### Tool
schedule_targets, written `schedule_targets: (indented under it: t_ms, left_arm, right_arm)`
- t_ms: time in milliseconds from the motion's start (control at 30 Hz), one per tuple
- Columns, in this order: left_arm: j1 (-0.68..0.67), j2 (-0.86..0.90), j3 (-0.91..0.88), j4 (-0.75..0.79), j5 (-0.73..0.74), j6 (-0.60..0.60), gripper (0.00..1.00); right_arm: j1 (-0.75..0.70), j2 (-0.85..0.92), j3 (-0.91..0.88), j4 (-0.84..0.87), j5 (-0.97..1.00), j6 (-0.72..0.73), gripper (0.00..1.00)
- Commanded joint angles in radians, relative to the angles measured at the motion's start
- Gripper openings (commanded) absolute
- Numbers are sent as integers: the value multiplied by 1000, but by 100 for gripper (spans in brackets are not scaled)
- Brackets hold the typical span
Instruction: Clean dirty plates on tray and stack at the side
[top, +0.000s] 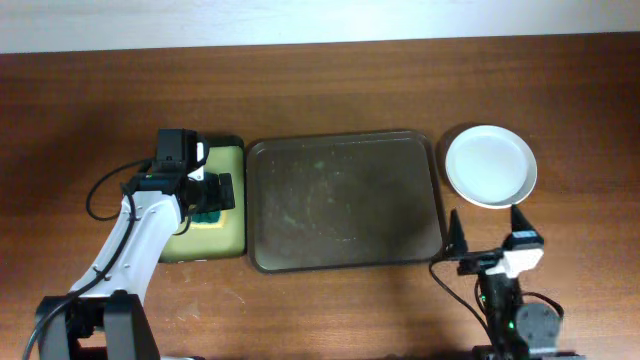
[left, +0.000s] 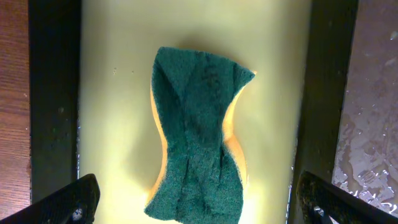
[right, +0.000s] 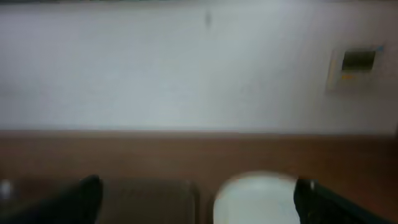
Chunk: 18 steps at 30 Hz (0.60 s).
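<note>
The dark brown tray lies mid-table with wet streaks and no plate on it. White plates sit stacked on the table right of the tray; how many I cannot tell. They show blurred in the right wrist view. My left gripper is open above a green and yellow sponge lying in the small black tray with the yellow-green inside. The fingers do not touch the sponge. My right gripper is open and empty near the front edge, below the plates.
The small tray's black rim flanks the sponge on both sides. The wet brown tray's surface shows at the right edge of the left wrist view. A pale wall stands behind the table.
</note>
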Motion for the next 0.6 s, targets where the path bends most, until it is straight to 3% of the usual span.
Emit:
schedule_targets:
  t_ms: [0,567]
  left_arm:
    - [3,-6,12,2,-8,12,99]
    - [0,-48,10,1,-8,12,99]
  right_arm:
    - [-8,-3,-13,-111,-3,-58,98]
    - [-8,-3,-13,-113,-3,-58,98]
